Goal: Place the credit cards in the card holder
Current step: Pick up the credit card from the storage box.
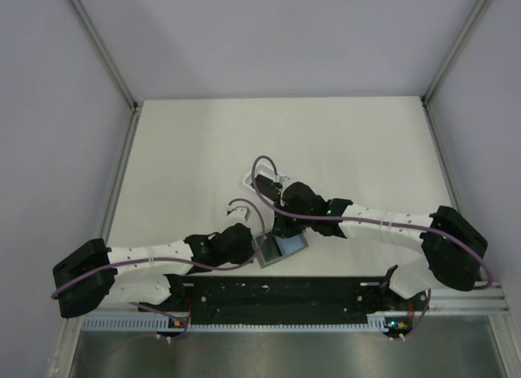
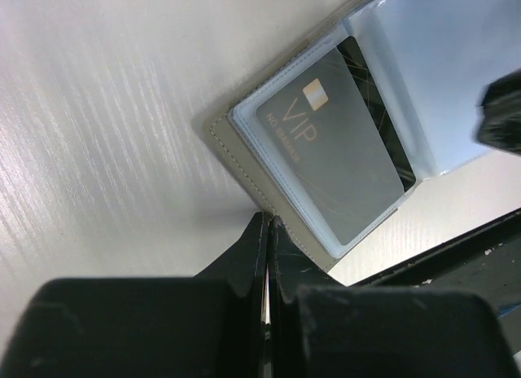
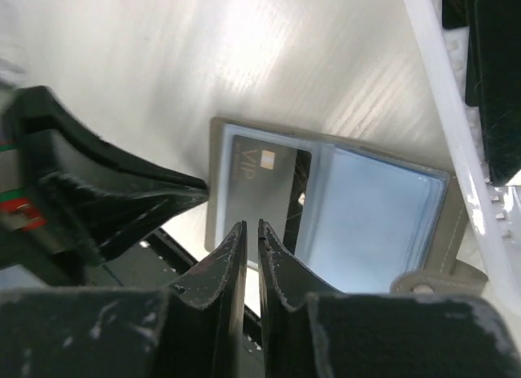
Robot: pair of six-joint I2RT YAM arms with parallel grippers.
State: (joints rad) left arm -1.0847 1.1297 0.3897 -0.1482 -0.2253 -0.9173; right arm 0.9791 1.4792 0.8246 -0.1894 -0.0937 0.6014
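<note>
Top external: card holder (image 1: 281, 249) on grey-walled table (image 1: 203, 150).

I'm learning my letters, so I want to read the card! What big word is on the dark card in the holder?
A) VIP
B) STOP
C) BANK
A: the left wrist view shows the dark card tucked inside the open card holder, with VIP printed on it in gold letters.
</note>
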